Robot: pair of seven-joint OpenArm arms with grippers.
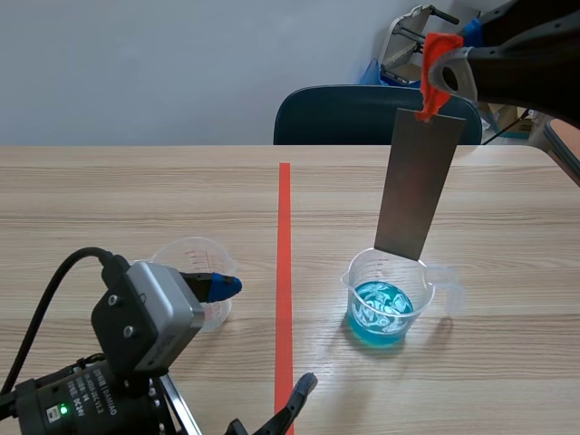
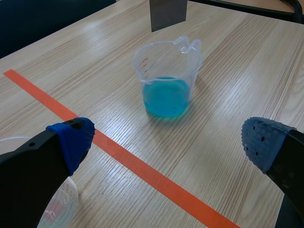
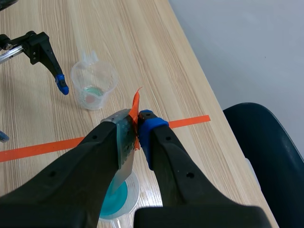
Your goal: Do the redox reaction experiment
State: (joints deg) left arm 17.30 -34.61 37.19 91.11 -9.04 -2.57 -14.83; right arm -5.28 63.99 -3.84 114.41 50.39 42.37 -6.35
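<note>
It looks like a small lab in an office room. There's a wooden table (image 1: 136,199) with a tape line (image 1: 285,272), a dark chair (image 1: 362,113), a bare wall (image 1: 181,63), and a measuring cup (image 1: 381,308) of blue liquid.

Strip (image 1: 419,186): smooth grey metal, dull sheen. Beaker (image 1: 356,292): clear glossy plastic. Table (image 1: 136,199): pale wood grain, matt.

You are looking at a pale wood-grain table (image 1: 109,195) that is carrying two clear plastic measuring cups. The cup of blue liquid (image 1: 385,304) is standing upright just right of the orange-red tape line (image 1: 285,236), which is running away from you along the table's middle. The other cup (image 1: 190,256) is sitting left of that line, well apart from the first.
</note>
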